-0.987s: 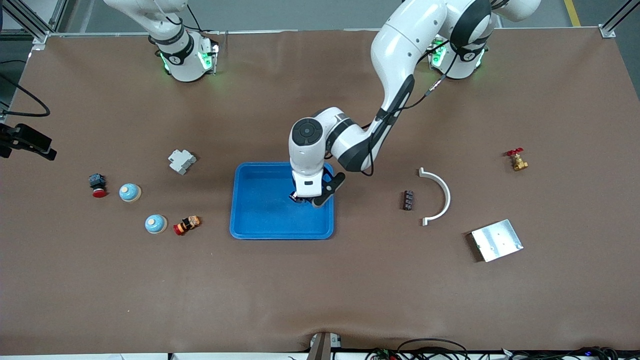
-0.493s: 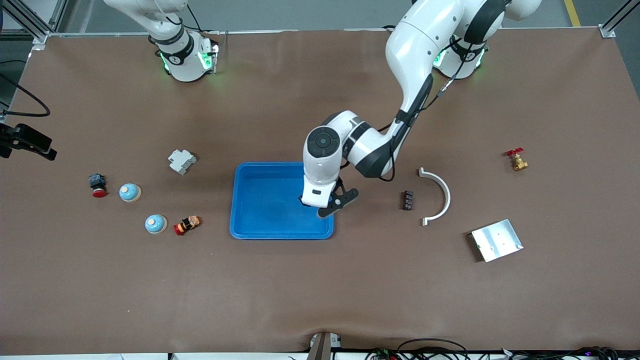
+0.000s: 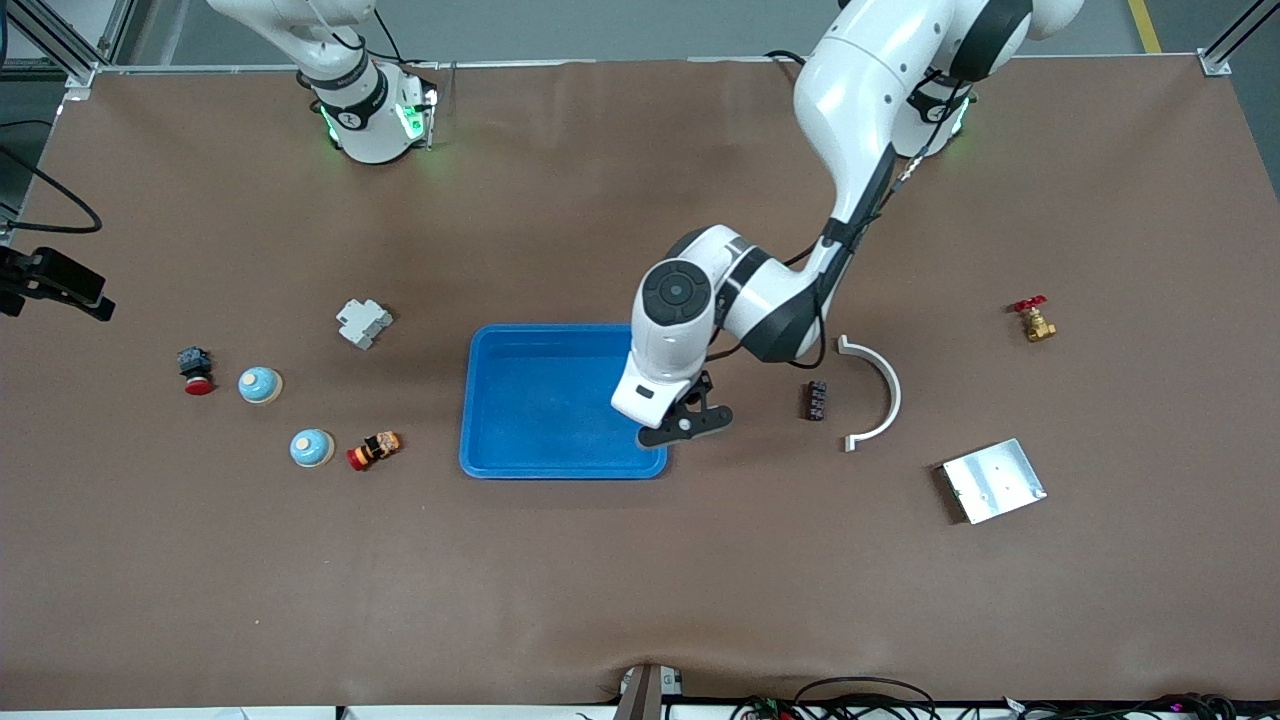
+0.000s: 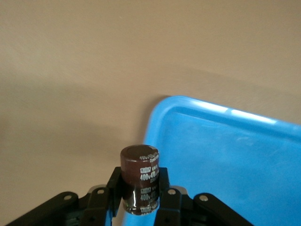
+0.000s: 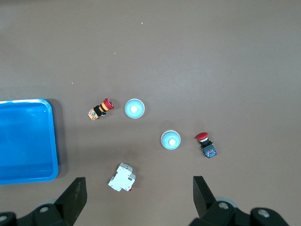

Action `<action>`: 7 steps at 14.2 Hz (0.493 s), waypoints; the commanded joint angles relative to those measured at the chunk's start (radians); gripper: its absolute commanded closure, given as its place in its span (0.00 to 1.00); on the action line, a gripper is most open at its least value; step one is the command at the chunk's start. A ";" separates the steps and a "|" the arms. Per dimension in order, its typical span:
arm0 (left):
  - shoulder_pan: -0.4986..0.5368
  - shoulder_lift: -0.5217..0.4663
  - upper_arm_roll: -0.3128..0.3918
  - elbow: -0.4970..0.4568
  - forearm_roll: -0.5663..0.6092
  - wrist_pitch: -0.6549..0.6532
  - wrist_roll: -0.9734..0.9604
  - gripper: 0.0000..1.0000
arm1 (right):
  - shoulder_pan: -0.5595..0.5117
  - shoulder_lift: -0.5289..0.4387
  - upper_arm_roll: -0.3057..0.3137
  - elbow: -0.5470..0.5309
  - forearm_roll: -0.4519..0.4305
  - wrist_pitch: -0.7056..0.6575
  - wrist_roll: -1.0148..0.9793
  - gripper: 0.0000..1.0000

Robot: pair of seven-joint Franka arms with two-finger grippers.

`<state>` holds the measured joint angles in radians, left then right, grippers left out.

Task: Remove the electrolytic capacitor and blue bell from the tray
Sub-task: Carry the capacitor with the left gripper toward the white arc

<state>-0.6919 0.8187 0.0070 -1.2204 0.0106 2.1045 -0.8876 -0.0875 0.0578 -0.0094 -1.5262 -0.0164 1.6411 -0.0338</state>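
Note:
My left gripper (image 3: 684, 424) hangs over the blue tray's (image 3: 530, 410) edge toward the left arm's end, shut on a dark brown capacitor (image 4: 139, 178) held upright between its black fingers (image 4: 114, 187). The tray's rounded corner (image 4: 162, 106) shows beneath it in the left wrist view. Two light blue dome bells (image 3: 260, 385) (image 3: 311, 447) rest on the table toward the right arm's end; the right wrist view shows them too (image 5: 135, 108) (image 5: 170, 140). My right gripper (image 5: 138, 189) stands open high above that area, holding nothing.
Near the bells lie a white breaker (image 3: 363, 323), a red push button (image 3: 196, 371) and a red-orange switch (image 3: 374, 449). Toward the left arm's end sit a black terminal block (image 3: 816, 400), a white curved bracket (image 3: 884, 392), a metal plate (image 3: 993, 480) and a brass valve (image 3: 1035, 321).
My left arm has carried the capacitor from over the tray's inside toward the left arm's end, now over the tray's edge. The right arm has not moved.

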 commanded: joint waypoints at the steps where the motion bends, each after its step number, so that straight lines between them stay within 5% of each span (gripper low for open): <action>1: 0.029 -0.102 -0.004 -0.128 0.014 -0.034 0.160 1.00 | -0.003 -0.009 0.000 0.005 0.010 -0.003 -0.003 0.00; 7: 0.179 -0.274 -0.013 -0.323 0.012 -0.021 0.504 1.00 | -0.006 -0.009 0.000 0.001 0.010 -0.009 -0.003 0.00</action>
<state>-0.5608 0.6462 0.0086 -1.4313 0.0115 2.0746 -0.4696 -0.0880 0.0578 -0.0103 -1.5260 -0.0164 1.6399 -0.0338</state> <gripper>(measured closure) 0.656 0.000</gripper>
